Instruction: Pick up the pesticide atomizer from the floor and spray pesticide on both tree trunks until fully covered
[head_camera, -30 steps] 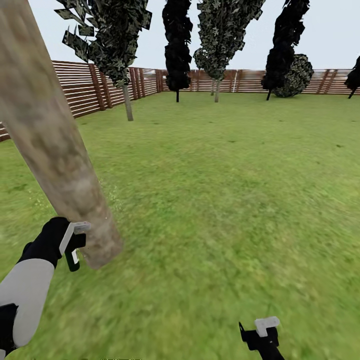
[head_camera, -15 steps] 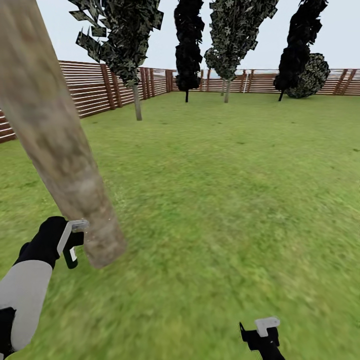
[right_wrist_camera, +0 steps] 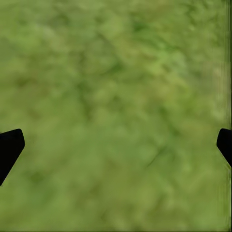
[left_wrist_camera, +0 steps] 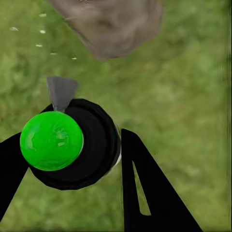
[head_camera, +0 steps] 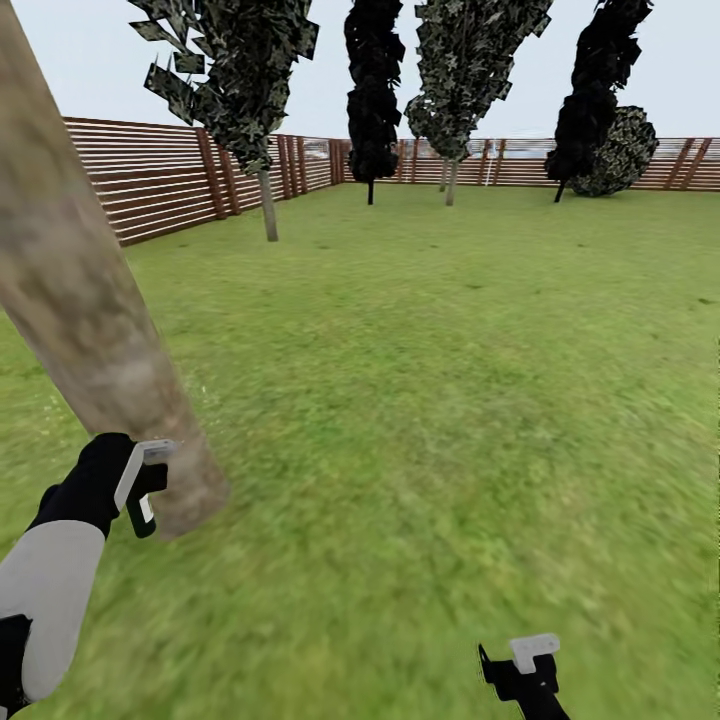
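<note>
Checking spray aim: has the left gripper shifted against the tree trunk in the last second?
Yes, slightly: the whole view swung, and the left gripper now sits closer to the base of the tree trunk.

head: forward-down over lawn (head_camera: 430, 400) | wrists: close, facing grass | shared: lawn

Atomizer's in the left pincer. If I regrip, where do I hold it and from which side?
Probably take the atomizer by its round black body, under the green cap, fingers on opposite flanks as the left pincer has it, coming from the side away from the grey nozzle, which faces the tree trunk.
</note>
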Tool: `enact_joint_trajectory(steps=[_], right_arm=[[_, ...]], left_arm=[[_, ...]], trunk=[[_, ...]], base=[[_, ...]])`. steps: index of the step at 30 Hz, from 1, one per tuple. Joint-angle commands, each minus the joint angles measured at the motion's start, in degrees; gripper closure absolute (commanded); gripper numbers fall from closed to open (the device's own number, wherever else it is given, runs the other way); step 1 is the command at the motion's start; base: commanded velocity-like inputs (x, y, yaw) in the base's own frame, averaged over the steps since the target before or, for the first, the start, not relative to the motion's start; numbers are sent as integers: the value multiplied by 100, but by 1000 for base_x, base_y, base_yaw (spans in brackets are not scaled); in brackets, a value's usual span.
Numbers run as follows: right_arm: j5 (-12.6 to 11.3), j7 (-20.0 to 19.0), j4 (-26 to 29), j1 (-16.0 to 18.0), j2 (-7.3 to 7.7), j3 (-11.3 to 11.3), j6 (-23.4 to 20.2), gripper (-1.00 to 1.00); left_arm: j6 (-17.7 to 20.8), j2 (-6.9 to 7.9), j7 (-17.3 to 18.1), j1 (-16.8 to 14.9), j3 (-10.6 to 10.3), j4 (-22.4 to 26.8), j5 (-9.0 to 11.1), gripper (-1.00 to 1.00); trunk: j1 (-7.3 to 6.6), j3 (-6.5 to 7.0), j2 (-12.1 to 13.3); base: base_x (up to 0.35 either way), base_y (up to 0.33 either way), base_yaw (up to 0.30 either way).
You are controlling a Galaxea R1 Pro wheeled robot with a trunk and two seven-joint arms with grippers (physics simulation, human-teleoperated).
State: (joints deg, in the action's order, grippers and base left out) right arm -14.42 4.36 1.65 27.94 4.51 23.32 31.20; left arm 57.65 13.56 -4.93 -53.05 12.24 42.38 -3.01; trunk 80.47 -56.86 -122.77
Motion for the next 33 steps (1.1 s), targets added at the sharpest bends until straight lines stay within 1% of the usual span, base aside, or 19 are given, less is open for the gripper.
enact_joint_trajectory(steps=[1, 6, 12, 15, 17, 18, 19, 23, 27, 28, 29, 30, 32, 33], right_arm=[[-34, 21, 2, 1, 0, 50, 8, -100], [-34, 21, 2, 1, -3, 50, 7, -100], [-34, 21, 2, 1, -12, 50, 6, -100], [-34, 21, 2, 1, -16, 50, 8, -100], [-28, 21, 2, 1, -20, 50, 8, -100], [-26, 21, 2, 1, -20, 50, 5, -100], [-26, 21, 2, 1, -21, 50, 2, -100], [-26, 21, 2, 1, -29, 50, 1, -100], [-33, 21, 2, 1, -22, 50, 8, -100], [-29, 21, 2, 1, -14, 50, 8, -100], [-27, 21, 2, 1, -13, 50, 8, -100], [-26, 21, 2, 1, -8, 50, 8, -100], [-26, 17, 2, 1, -10, 50, 7, -100], [-32, 14, 2, 1, -11, 50, 8, -100]], left_arm=[[26, -3, 9, -4, 13, 7, -33, 100], [26, -3, 9, -4, 17, 7, -33, 100], [26, 9, 9, 6, 15, 7, -33, 100], [14, 46, 9, 55, 21, 7, -33, 100], [-23, 84, 9, 320, 25, 7, -18, 100], [-42, 96, 9, 526, 24, 7, -4, 100], [-51, 100, 15, 637, 24, 7, 5, 100], [-75, 88, 40, 755, 24, 7, 23, 100], [-85, 85, 48, 785, 24, -5, 20, 100], [-94, 85, 52, 925, 24, 0, 25, 100], [-117, 77, 53, 976, 22, -5, 28, 100], [-180, 67, 53, 997, 19, -29, 25, 100], [-435, 44, 58, 1021, 16, -176, 38, 100], [-736, 33, 61, 1027, 17, -556, 50, 100]], trunk=[[0, -5, -2], [0, -5, -2], [0, -5, -2], [0, -5, -2], [0, -5, -2], [0, -5, -2], [0, -5, -2], [0, -5, -2], [0, -5, -2], [0, -5, -2], [0, -5, -2], [0, -5, -2], [0, -5, -2], [0, -5, -2]], base=[[118, -273, 0], [153, -258, 30], [187, -231, 256], [257, -173, 276], [270, -168, 277], [272, -167, 277], [272, -167, 277], [253, -179, 275], [60, -256, 79], [4, -271, 5], [1, -271, 2], [1, -271, 1], [0, -271, 0], [0, -271, 0]])
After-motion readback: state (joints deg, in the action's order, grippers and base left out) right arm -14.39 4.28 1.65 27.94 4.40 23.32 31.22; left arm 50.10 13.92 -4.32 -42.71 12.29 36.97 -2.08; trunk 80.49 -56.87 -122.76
